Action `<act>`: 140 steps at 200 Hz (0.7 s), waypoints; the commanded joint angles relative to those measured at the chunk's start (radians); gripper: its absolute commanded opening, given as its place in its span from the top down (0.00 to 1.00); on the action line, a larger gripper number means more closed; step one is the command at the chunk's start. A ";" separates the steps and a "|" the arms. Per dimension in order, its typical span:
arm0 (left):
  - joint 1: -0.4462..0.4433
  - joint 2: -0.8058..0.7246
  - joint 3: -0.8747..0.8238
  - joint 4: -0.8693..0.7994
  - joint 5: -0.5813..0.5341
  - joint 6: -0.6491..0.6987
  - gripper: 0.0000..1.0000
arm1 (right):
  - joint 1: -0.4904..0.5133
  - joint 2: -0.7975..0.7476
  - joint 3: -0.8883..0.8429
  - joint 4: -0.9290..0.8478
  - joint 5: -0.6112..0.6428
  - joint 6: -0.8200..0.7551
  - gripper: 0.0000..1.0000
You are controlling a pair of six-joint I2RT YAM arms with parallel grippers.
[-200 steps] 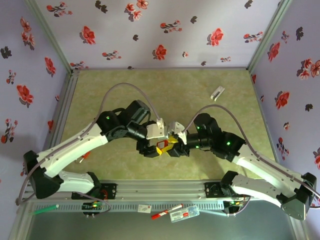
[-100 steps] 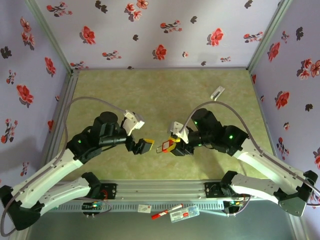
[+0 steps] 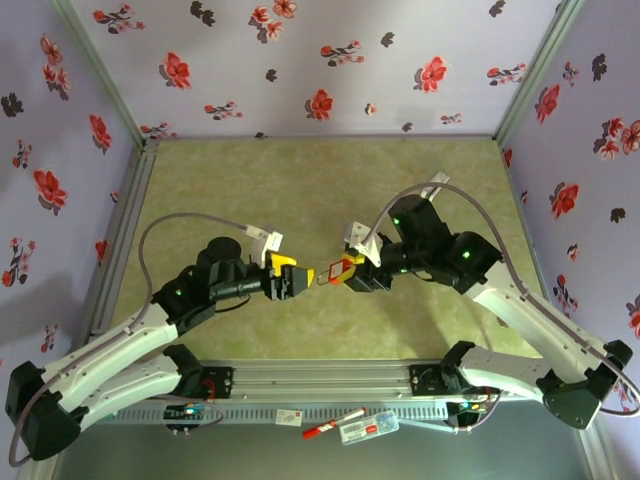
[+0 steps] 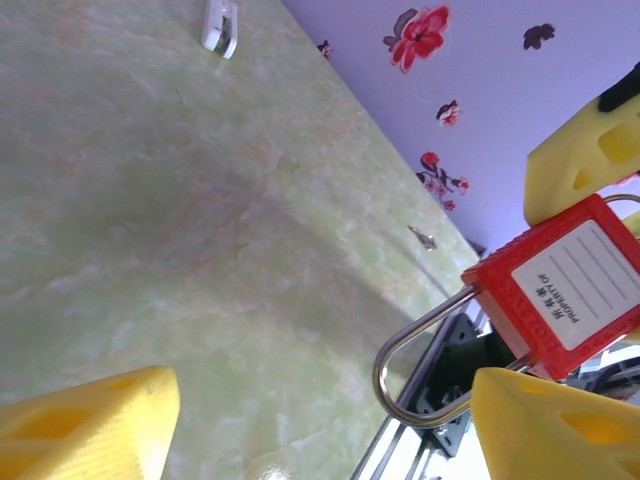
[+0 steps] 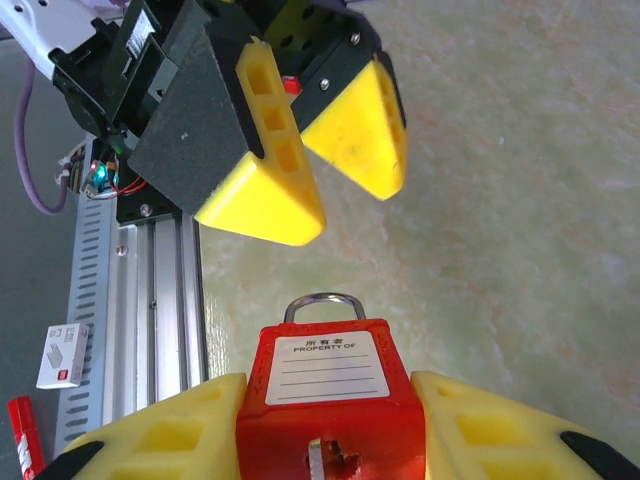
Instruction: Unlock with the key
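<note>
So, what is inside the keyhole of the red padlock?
Pale metal shows in the keyhole of the red padlock; deeper is hidden, so what it is, I cannot tell.

The top camera looks down from above the near edge over the whole pale green marbled counter (image 3: 320, 180). The wrist cameras sit close, the left facing right, the right facing left. All three share the red plastic white-labelled padlock (image 3: 341, 271) (image 4: 565, 290) (image 5: 328, 385).

The padlock (image 5: 325, 395) is red (white label (image 5: 325, 372)), the table (image 3: 300, 180) mottled green, walls (image 3: 320, 90) lilac with red flowers (image 3: 433, 72).
</note>
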 commanded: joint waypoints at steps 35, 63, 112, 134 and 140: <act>-0.020 0.038 -0.013 0.125 0.064 -0.079 0.38 | -0.008 0.029 0.043 0.026 -0.062 -0.016 1.00; -0.023 0.047 -0.031 0.141 0.088 -0.091 0.40 | -0.010 0.033 0.046 0.028 -0.065 -0.012 1.00; -0.029 0.058 -0.055 0.139 0.111 -0.099 0.43 | -0.014 0.031 0.043 0.036 -0.062 -0.002 1.00; -0.032 0.073 -0.056 0.157 0.121 -0.103 0.43 | -0.014 0.031 0.040 0.040 -0.068 0.004 1.00; -0.032 0.081 -0.055 0.164 0.128 -0.105 0.44 | -0.014 0.031 0.041 0.040 -0.066 0.003 1.00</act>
